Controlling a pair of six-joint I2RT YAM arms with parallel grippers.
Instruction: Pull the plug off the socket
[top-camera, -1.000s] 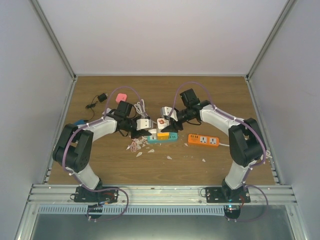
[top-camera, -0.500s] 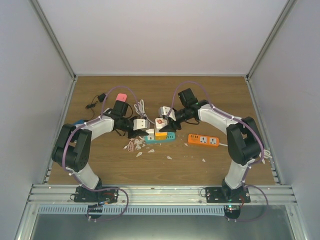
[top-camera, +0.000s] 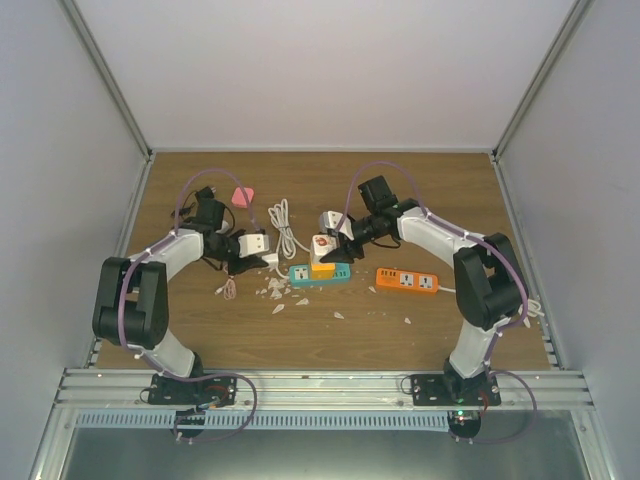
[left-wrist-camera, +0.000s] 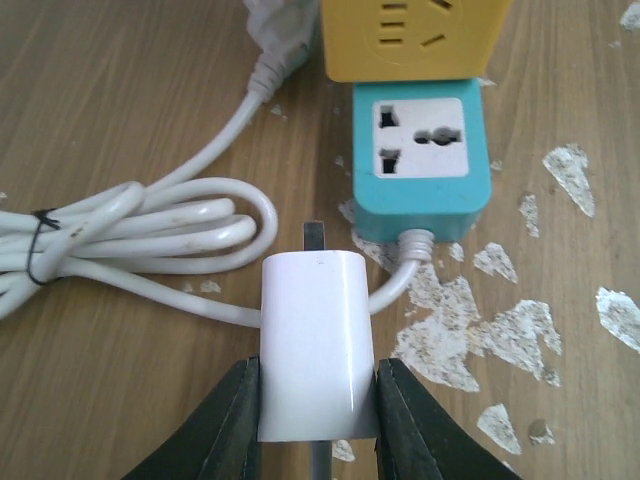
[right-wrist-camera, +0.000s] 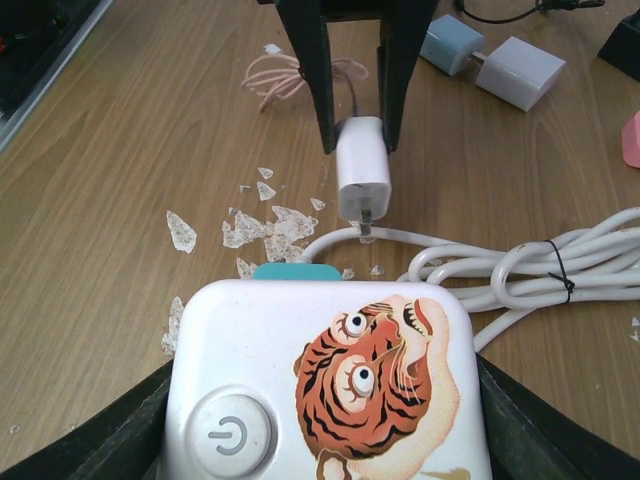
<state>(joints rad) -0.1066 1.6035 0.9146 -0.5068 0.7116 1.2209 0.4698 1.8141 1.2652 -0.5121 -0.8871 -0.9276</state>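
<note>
The left jaws are clamped on the flat sides of the small white plug (left-wrist-camera: 318, 330). It is held low over the desk (left-wrist-camera: 120, 100) with its prongs bare, just beside the end of the teal socket strip (left-wrist-camera: 420, 160) and not in it. The right jaws are spread around the tiger-printed adapter (right-wrist-camera: 330, 360) on that strip, seemingly gripping it. The plug looks light, hard and glossy, so probably slippery. Its broad sides give the surest hold.
</note>
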